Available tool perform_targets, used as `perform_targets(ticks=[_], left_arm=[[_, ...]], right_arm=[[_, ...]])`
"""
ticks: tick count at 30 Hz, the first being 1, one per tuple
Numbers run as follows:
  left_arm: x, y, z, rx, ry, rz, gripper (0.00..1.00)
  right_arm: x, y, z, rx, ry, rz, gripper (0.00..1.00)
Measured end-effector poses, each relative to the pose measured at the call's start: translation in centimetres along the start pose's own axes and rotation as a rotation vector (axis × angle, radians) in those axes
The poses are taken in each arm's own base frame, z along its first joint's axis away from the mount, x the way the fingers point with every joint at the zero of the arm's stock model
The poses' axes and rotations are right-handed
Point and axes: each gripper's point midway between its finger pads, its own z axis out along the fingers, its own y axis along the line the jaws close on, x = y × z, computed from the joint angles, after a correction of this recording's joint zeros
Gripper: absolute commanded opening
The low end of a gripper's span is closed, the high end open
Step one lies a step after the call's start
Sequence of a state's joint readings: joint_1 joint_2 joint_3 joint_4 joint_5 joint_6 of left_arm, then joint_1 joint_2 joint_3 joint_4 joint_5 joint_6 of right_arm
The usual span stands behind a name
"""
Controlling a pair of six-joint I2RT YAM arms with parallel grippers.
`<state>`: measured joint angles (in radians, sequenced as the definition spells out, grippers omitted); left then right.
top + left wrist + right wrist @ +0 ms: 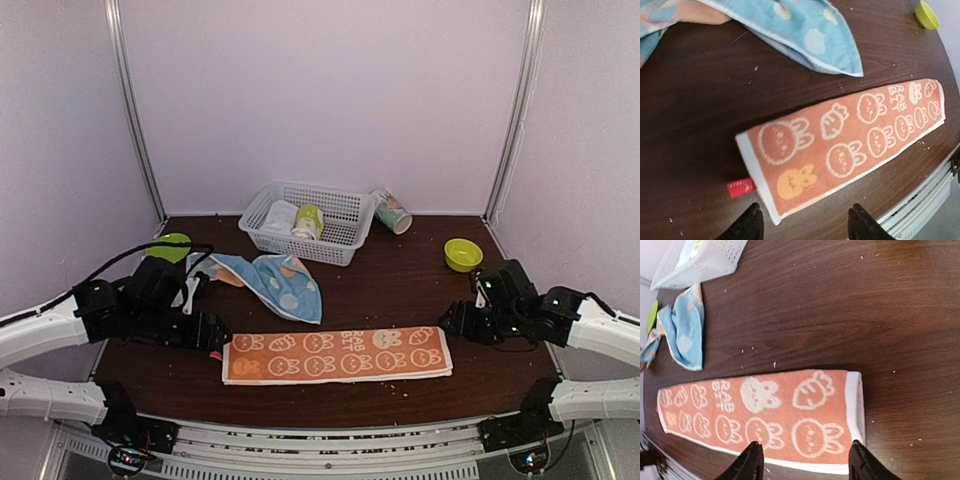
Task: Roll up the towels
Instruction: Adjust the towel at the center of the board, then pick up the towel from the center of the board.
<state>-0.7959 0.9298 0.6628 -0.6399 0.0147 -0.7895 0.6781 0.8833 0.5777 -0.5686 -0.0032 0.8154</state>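
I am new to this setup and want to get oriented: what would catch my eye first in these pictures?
The long peach-orange towel with white rabbit prints stands out first, lying flat as a strip along the near edge of the table, with the open left tool and right tool at its ends. Behind it, towards the left, the light blue towel lies crumpled, and a white basket stands at the back.

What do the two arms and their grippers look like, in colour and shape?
Both arms have white links and black joints. The left arm carries a loose black cable; the right arm shows small green lights. The left gripper and right gripper are black, with two tapered fingers each.
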Motion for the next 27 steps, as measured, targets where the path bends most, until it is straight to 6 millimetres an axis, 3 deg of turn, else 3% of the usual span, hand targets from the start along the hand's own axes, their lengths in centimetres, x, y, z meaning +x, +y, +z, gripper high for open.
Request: perform_targets(ticks=[2, 5, 10, 17, 20, 22, 27], left_arm=[[-2.0, -1.4, 0.9, 0.0, -0.008, 0.026, 0.2], [-4.0, -2.8, 4.2, -0.01, -0.001, 0.051, 0.01], [-2.9, -1.3, 9.3, -0.072, 0.074, 0.045, 0.0], [-1.1, 2.6, 10.9, -0.138, 0.102, -0.021, 0.0], [0.0, 3.9, 11.8, -0.165, 0.13, -0.041, 0.0], [-0.5, 3.8, 12.2, -0.156, 0.11, -0.047, 0.0], [-1.0, 3.5, 12.5, -0.139, 0.084, -0.052, 0.0]], right_arm=[[-1.0, 1.1, 1.0, 0.0, -0.004, -0.012, 0.44], [-1.5, 2.0, 3.9, 0.015, 0.022, -0.013, 0.39], [-0.9, 0.9, 7.5, 0.053, 0.079, 0.03, 0.36], [0.7, -2.3, 9.8, 0.104, 0.125, 0.096, 0.33], [0.4, -2.5, 10.2, 0.092, 0.113, 0.123, 0.33], [0.1, -2.5, 10.4, 0.085, 0.101, 0.135, 0.37], [-0.2, -2.1, 10.0, 0.053, 0.085, 0.148, 0.64]])
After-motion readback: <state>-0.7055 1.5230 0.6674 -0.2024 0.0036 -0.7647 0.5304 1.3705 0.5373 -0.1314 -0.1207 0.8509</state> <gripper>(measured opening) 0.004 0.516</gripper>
